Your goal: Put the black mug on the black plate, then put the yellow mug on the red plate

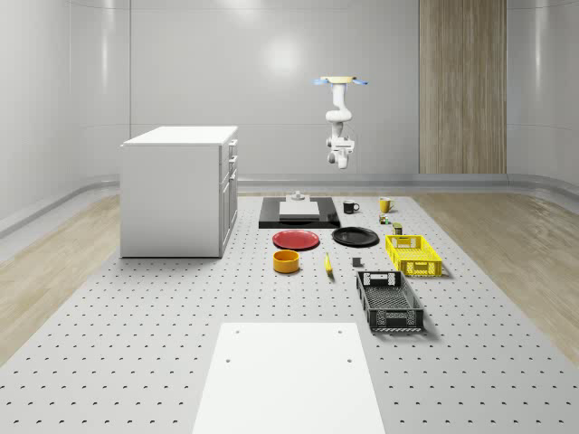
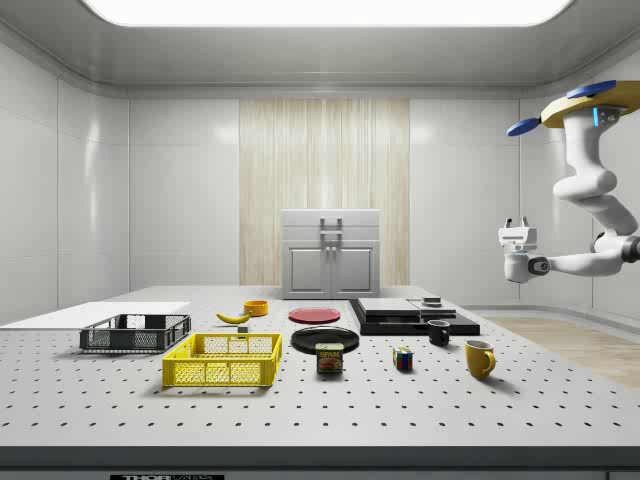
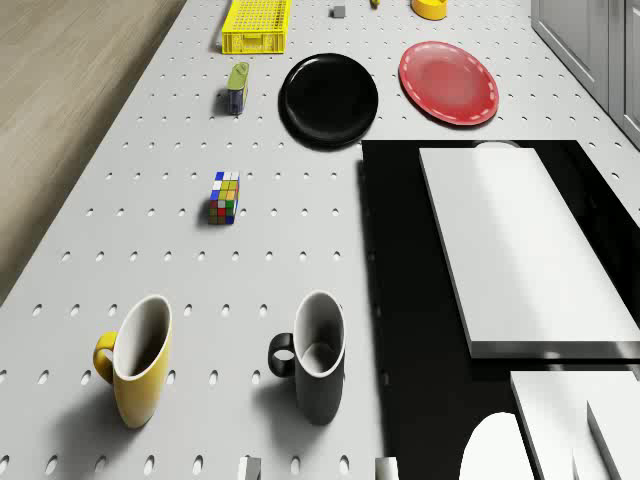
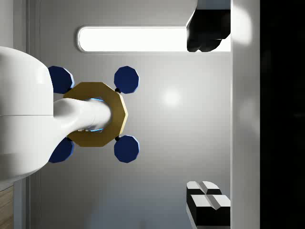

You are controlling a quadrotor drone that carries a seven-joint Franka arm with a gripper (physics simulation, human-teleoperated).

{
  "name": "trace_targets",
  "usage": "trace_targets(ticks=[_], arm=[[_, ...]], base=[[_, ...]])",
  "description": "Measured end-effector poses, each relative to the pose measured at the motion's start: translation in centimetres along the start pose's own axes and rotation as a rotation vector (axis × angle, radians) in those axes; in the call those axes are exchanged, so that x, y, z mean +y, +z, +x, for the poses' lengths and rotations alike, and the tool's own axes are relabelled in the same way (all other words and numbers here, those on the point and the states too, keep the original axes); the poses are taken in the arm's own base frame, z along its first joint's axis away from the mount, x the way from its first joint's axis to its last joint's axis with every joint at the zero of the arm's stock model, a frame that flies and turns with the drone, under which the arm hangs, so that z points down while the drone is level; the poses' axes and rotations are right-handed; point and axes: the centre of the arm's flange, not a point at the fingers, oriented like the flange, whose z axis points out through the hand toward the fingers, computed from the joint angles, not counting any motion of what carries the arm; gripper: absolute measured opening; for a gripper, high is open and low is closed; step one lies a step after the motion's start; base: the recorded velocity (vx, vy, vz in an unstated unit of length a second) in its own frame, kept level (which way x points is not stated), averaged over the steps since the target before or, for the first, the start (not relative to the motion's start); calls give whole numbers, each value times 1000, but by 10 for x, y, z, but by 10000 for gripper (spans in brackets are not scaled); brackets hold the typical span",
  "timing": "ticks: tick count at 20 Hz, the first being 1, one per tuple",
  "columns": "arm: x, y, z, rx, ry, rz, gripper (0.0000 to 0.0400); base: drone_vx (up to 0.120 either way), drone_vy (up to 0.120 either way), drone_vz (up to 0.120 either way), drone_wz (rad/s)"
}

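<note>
The black mug stands upright on the perforated table beside a black slab. The yellow mug stands upright a short way from it. The black plate and red plate lie side by side nearer the table's middle, both bare. The drone hovers high over the table's far end, behind the mugs. My gripper hangs well above the mugs, turned upward, open and holding nothing.
A black slab bears white blocks. A Rubik's cube, a can, a yellow basket, a black basket, a yellow bowl and a banana lie around. A white cabinet stands at the whole-scene view's left.
</note>
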Motion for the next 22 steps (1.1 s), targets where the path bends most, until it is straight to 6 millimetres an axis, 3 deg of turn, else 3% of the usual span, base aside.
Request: trace_targets(ticks=[11,22], arm=[[1,-71,-1,6,0,6,400],[0,-91,0,12,0,12,400]], base=[[0,0,0,0],[0,0,0,0]])
